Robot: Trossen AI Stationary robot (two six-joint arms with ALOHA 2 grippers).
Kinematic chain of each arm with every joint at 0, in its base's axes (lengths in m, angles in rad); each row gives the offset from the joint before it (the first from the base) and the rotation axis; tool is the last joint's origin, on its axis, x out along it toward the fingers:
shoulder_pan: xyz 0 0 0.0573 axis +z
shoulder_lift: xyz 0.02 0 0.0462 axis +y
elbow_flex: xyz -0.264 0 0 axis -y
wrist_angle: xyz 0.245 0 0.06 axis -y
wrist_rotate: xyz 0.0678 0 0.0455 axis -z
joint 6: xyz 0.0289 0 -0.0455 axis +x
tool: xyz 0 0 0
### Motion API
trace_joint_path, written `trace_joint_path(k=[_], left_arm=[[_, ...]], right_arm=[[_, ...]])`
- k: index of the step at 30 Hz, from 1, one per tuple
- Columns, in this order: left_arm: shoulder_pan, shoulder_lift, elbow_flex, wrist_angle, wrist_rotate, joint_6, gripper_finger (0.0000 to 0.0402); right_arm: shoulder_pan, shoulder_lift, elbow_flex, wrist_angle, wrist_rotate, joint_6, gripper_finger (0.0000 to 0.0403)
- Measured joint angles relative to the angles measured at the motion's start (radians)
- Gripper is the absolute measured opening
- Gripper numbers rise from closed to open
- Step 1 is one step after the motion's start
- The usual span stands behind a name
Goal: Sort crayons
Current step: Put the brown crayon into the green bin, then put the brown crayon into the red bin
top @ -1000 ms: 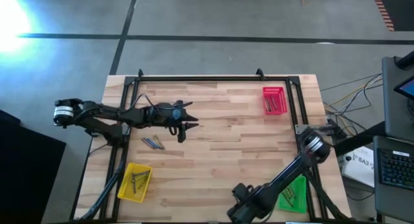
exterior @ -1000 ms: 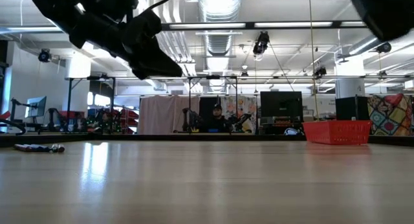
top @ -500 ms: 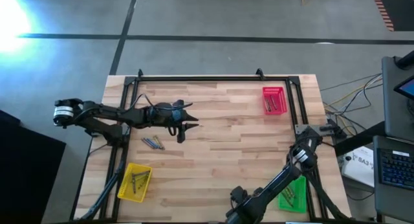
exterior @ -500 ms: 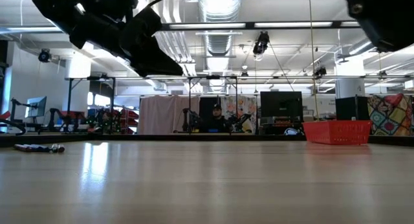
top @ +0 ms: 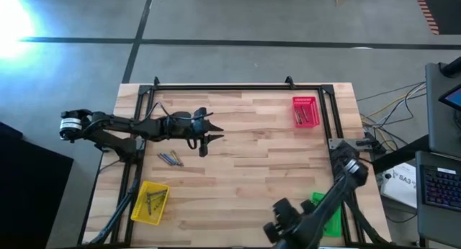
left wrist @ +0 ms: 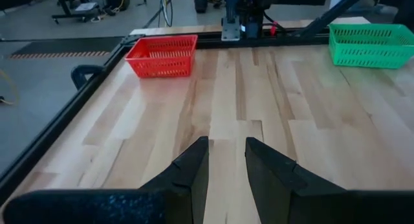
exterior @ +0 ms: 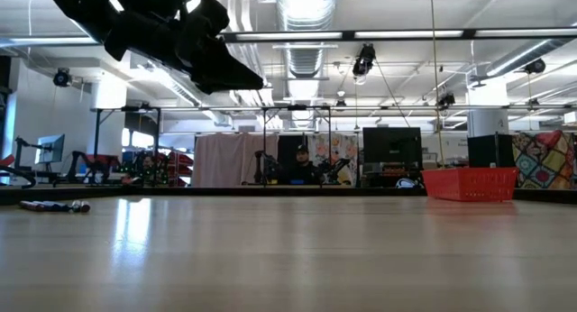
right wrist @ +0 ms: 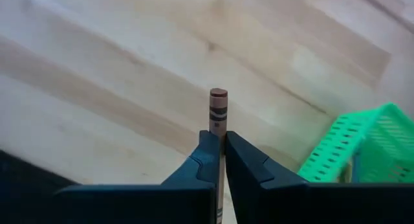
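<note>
Bright overhead ceiling lights, white glare at the floor's upper-left corner, soft blur in the wrist views.

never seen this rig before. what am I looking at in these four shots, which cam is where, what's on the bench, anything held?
It is a two-arm robot at a wooden table, sorting crayons into coloured trays.

Overhead shot: the whole table, left arm on the left, right arm at the lower right. Level shot: a camera at table height looking into the room. The other two sit on the wrists, looking past each claw.

On the table: a red tray, a yellow tray and a green tray, with crayons visible in the red and yellow ones, plus loose crayons near the left arm.

The right claw is shut on a brown crayon beside the green tray. The left claw hovers above the table, slightly open, with nothing between its fingers.
</note>
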Motion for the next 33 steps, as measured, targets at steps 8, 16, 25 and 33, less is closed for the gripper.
trace_joint_path(k=[8,16,25,33], left_arm=[[0.0,0.0,-0.001,-0.035,0.0,0.019,0.0084],[-0.001,0.0,-0.003,-0.129,0.001,-0.038,0.0084],[-0.045,0.0,-0.038,-0.14,0.0,-0.156,0.0084],[-0.115,0.0,-0.054,-0.142,-0.082,-0.203,0.0084]], right_arm=[[0.08,-0.146,-0.246,0.0,-0.202,0.1,0.0009],[0.152,-0.292,-0.458,0.005,-0.314,0.2,0.0009],[0.204,-0.378,-0.653,0.207,-0.268,0.283,0.0073],[0.196,-0.382,-0.7,0.118,-0.222,0.277,0.0186]])
